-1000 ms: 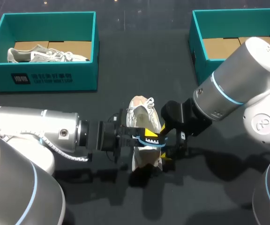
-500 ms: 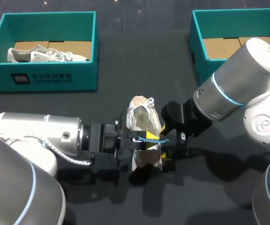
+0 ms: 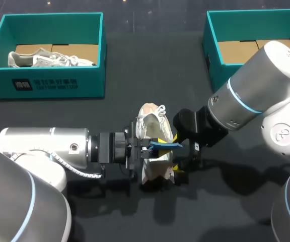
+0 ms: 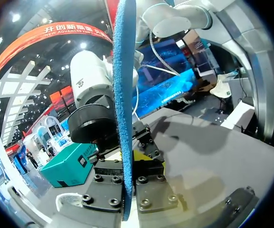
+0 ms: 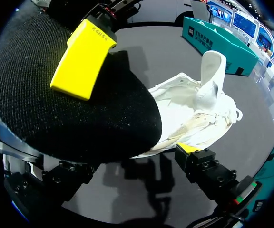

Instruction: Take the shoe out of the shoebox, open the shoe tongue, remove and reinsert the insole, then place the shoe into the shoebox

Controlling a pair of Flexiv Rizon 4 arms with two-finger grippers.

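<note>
Insole (image 3: 165, 144), blue on one side and black on the other, is being pinched firmly by the left tool (image 3: 147, 149) and is being held just above the white shoe (image 3: 152, 128). The shoe is being supported on the dark counter (image 3: 135, 91), between the left shoebox (image 3: 49, 83) and the right shoebox (image 3: 213, 55), outside both. The right tool (image 3: 179, 170) is being seen at the shoe's heel side; it is spread open.

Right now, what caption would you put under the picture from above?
Left gripper holds the blue insole over the white shoe at mid-table.
</note>
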